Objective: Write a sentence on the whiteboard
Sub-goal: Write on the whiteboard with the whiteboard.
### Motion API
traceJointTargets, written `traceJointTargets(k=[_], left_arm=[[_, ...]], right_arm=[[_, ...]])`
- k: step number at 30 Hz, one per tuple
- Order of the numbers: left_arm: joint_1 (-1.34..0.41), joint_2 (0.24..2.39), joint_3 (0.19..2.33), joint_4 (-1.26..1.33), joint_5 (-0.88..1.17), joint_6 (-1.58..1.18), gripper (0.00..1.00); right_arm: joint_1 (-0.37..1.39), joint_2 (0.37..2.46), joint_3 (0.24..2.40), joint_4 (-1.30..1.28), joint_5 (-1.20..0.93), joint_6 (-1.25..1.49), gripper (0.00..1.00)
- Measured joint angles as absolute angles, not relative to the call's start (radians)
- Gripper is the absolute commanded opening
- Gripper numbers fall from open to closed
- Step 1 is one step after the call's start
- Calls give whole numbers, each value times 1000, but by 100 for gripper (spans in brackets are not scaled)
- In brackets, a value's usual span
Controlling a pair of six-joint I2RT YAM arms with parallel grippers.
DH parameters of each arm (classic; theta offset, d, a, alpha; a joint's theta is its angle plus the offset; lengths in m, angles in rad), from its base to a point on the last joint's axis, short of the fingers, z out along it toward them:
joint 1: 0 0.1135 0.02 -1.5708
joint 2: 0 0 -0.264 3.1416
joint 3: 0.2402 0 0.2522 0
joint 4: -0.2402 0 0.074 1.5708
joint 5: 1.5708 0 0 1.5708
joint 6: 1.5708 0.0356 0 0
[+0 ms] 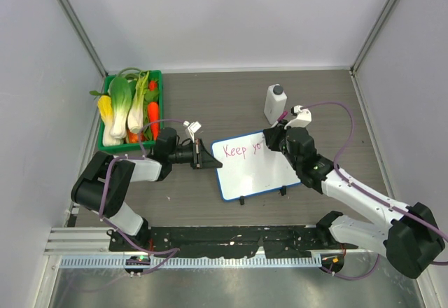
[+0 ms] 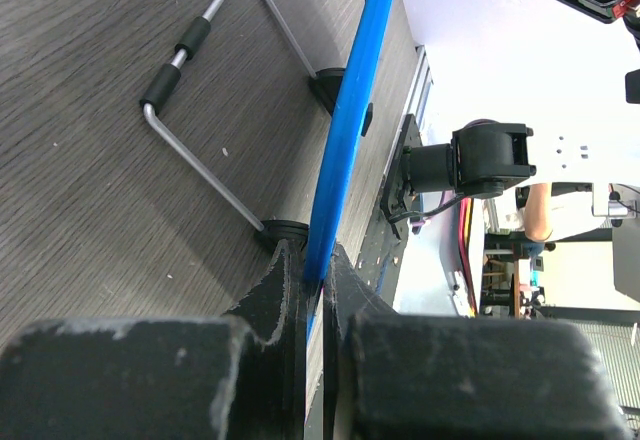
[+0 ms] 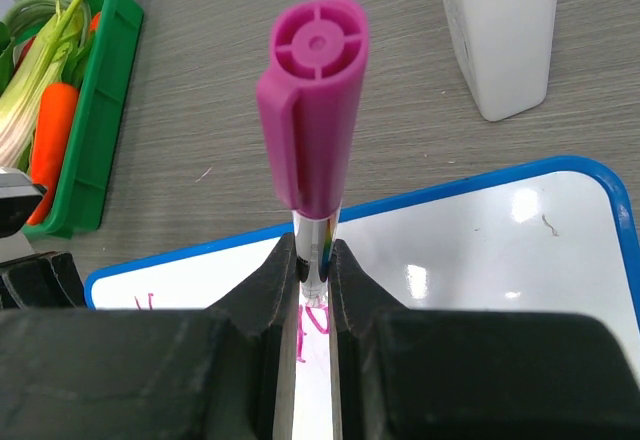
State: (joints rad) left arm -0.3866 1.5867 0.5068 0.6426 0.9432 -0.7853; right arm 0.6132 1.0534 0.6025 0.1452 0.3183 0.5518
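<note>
The whiteboard (image 1: pixel 255 175), white with a thin blue rim and two small black feet, stands tilted at mid-table. The sentence (image 1: pixel 241 148) reads "Keep yo" in pink-red strokes along its top. My left gripper (image 1: pixel 201 155) is shut on the board's left edge; the blue rim (image 2: pixel 352 120) runs between its fingers. My right gripper (image 1: pixel 274 140) is shut on a marker (image 3: pixel 312 120) with a magenta cap on its back end, tip down on the board (image 3: pixel 500 250) at the last pink strokes (image 3: pixel 312 322).
A white bottle (image 1: pixel 275 103) with a dark cap stands just behind the board's right end. A green crate (image 1: pixel 115 140) of vegetables sits at the back left. The board's wire stand (image 2: pixel 215 110) rests on the wood-grain table behind it.
</note>
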Motion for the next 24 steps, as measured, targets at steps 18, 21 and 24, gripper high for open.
traceJointTargets(k=[18, 21, 24], left_arm=[[-390, 1586, 507, 645, 943, -784, 0], [-390, 1586, 507, 645, 943, -784, 0], [-391, 1586, 508, 645, 943, -784, 0]], right_arm=[[590, 1003, 603, 120, 330, 552, 1], [585, 1003, 603, 112, 331, 552, 1], [585, 1004, 603, 107, 331, 552, 2]])
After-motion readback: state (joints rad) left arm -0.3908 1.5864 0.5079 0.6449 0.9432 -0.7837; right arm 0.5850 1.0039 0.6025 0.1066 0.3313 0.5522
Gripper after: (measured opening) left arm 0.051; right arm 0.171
